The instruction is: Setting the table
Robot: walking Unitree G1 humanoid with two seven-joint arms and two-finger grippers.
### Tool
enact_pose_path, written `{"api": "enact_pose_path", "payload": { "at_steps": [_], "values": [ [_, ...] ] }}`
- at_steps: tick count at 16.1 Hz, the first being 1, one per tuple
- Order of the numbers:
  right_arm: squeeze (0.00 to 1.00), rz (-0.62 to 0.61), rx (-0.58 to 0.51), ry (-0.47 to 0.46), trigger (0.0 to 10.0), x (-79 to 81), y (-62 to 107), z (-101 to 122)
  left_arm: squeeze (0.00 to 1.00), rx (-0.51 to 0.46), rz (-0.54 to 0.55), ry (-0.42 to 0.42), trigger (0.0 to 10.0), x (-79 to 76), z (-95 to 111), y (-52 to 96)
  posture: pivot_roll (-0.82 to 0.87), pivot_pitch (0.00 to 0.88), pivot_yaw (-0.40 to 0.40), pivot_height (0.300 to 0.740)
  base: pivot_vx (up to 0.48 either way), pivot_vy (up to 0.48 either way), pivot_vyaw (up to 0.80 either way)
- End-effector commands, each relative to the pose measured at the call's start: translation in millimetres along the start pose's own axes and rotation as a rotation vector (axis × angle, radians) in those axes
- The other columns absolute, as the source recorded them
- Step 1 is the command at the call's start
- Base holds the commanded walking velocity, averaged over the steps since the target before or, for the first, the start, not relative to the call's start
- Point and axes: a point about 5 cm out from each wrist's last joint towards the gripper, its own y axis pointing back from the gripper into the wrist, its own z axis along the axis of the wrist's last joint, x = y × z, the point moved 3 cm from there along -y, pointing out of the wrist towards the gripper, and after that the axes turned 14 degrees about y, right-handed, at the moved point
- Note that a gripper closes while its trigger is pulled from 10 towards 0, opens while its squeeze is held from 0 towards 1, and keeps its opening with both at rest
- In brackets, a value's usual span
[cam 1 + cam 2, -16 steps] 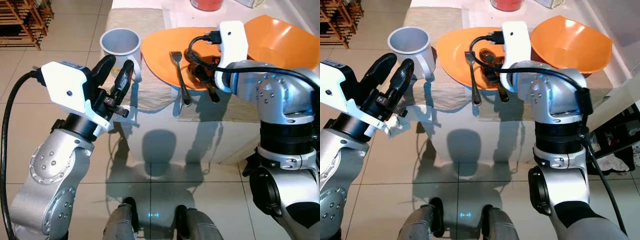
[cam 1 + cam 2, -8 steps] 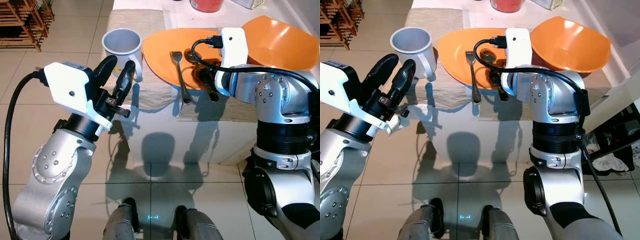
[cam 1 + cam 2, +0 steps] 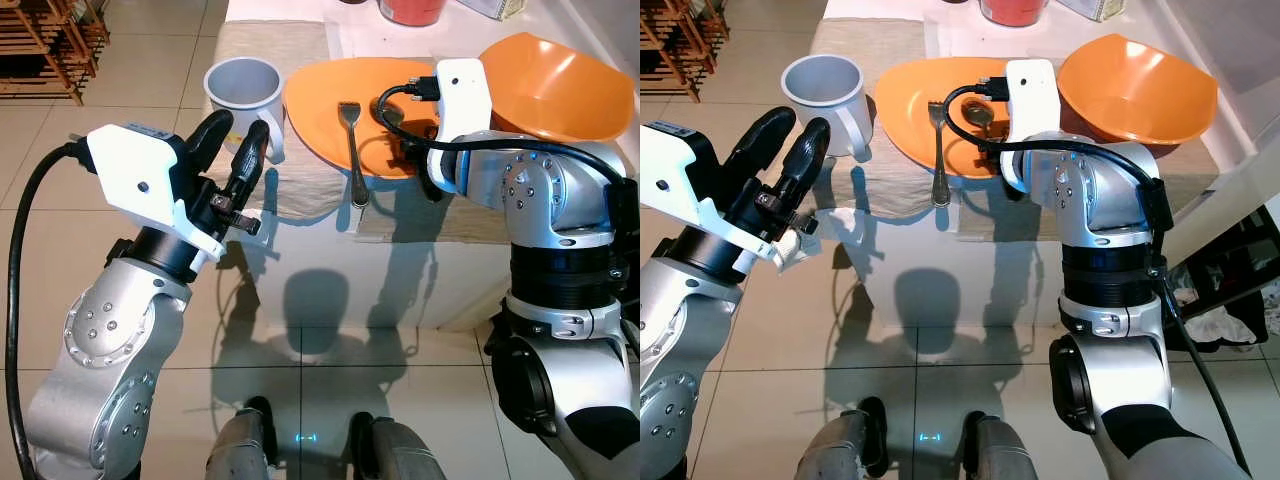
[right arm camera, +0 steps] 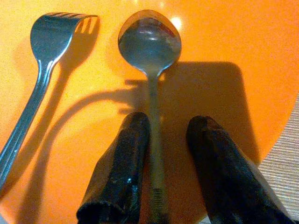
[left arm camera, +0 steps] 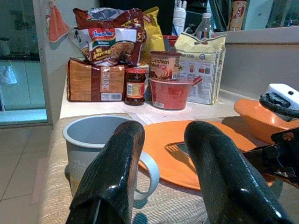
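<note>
An orange plate (image 3: 320, 110) lies on a beige placemat (image 3: 262, 45) at the table's near edge. On the plate rest a fork (image 3: 351, 150) and a spoon (image 4: 149, 42). My right gripper (image 4: 161, 154) is low over the plate, open, with the spoon's handle running between its fingers (image 4: 119, 163). A grey mug (image 3: 243, 90) stands to the left of the plate and an orange bowl (image 3: 560, 75) to its right. My left gripper (image 3: 240, 150) is held open in front of the mug, off the table, with nothing in it.
Food packets (image 5: 105, 42), a jar (image 5: 135, 86) and a red container (image 5: 172, 92) crowd the back of the table. A wooden rack (image 3: 45, 40) stands on the tiled floor at far left. The table's front edge is just below the placemat.
The fork's handle has swung to the left and now lies straighter on the plate. My right wrist has shifted slightly over the spoon. The left arm has stayed put.
</note>
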Motion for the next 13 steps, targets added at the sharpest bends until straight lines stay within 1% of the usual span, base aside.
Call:
{"api": "enact_pose_path", "payload": {
  "at_steps": [1,4,8,10,11,13],
  "values": [
    [0.00,0.007,0.079,-0.003,0.0,1.1,-6.4,-18.9,0.00,-0.023,-0.003,-0.009,10.0,-2.6,5.3,2.3,-0.09,0.253,-0.042,0.740,0.000,0.000,0.00],
    [0.00,-0.012,0.058,-0.019,0.0,-3.1,-6.1,-14.6,0.00,-0.023,0.000,-0.011,10.0,-1.7,5.3,2.6,-0.09,0.251,-0.041,0.740,0.000,0.000,0.00],
    [0.00,-0.042,0.015,-0.074,0.0,-10.4,-5.7,-7.9,0.00,-0.026,-0.001,-0.011,10.0,-1.8,5.6,2.2,-0.09,0.248,-0.040,0.740,0.000,0.000,0.00],
    [0.00,-0.074,-0.081,-0.125,0.0,-17.1,-4.5,5.0,0.00,-0.028,-0.001,-0.012,10.0,-1.3,6.1,1.9,-0.08,0.245,-0.041,0.740,0.000,0.000,0.00],
    [0.00,-0.083,-0.111,-0.140,0.0,-19.0,-3.9,8.7,0.00,-0.028,-0.001,-0.013,10.0,-1.4,6.1,1.8,-0.09,0.245,-0.041,0.740,0.000,0.000,0.00],
    [0.00,-0.123,-0.187,-0.199,0.0,-27.2,-2.0,16.4,0.00,-0.029,-0.002,-0.012,10.0,-2.0,6.1,1.8,-0.09,0.243,-0.042,0.740,0.000,0.000,0.00]
  ]
}}
